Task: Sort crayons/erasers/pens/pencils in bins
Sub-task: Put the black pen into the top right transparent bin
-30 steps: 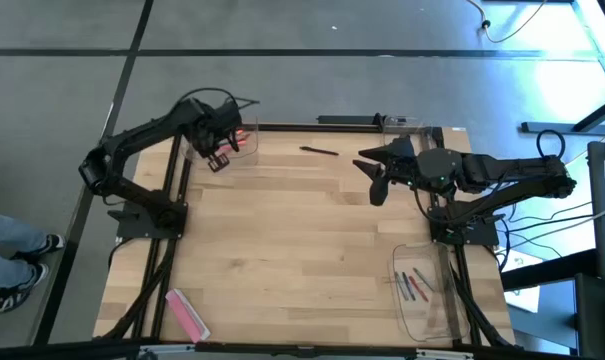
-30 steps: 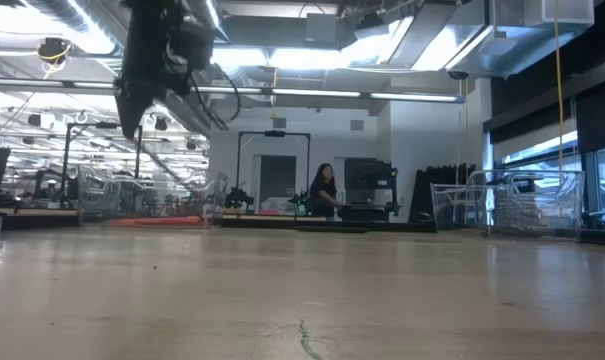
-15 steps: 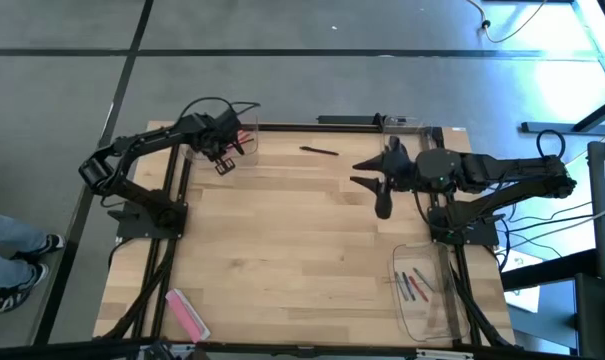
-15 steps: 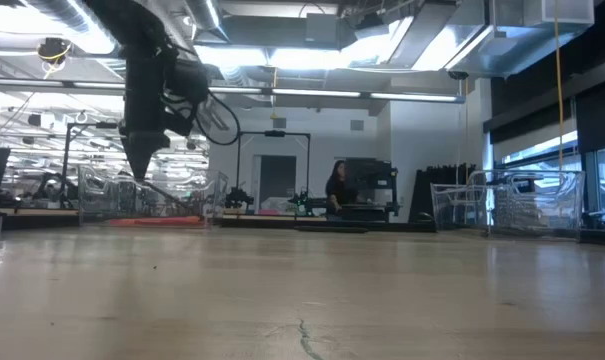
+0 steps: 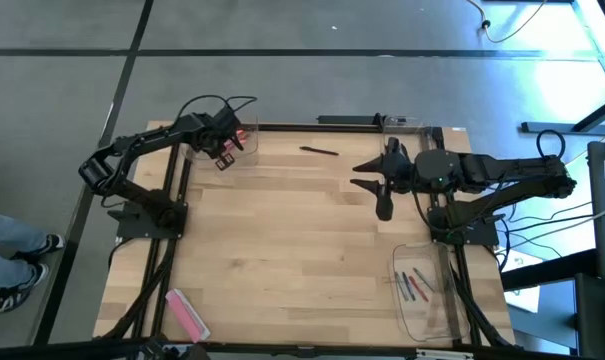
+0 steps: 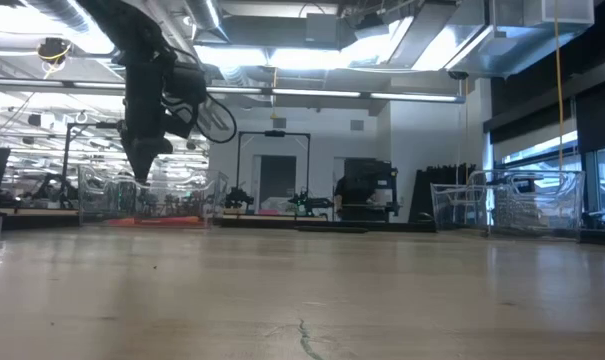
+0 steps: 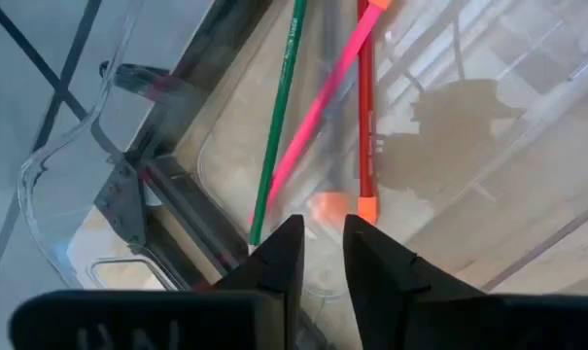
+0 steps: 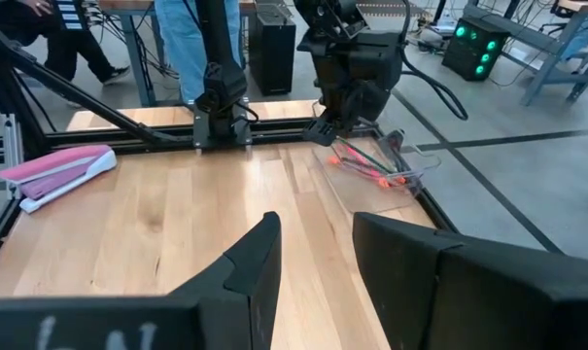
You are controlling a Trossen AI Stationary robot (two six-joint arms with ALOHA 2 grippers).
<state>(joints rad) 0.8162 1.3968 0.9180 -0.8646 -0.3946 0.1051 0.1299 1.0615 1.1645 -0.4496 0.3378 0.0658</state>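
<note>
Compared with a second ago, the left arm has stayed over the far-left bin [image 5: 234,140], and the left gripper [image 5: 224,155] has dropped lower in the low view; in the room behind, the person who stood near the doorway is no longer in sight. The right arm has barely shifted. The left gripper [image 7: 318,255] hangs just above the bin wall [image 7: 60,224], its two fingers standing slightly apart with a narrow gap and nothing between them. Below its tips, inside the bin, lie a green stick [image 7: 279,107], a pink crayon [image 7: 323,102] crossing beside it, and a red stick [image 7: 365,107] with an orange tip; none is touched by the fingers. The right gripper [image 5: 374,182] hovers above the middle far part of the table [image 5: 282,250], fingers spread well apart, holding nothing. A pen [image 5: 319,151] lies on the table near the far edge, between the two arms. The near-right bin [image 5: 427,320] holds several pencils [image 5: 412,284]. A flat pink bar [image 5: 187,313] lies at the near-left corner. In the right wrist view the left gripper [image 8: 334,122] is seen over the far bin [image 8: 410,165].
</note>
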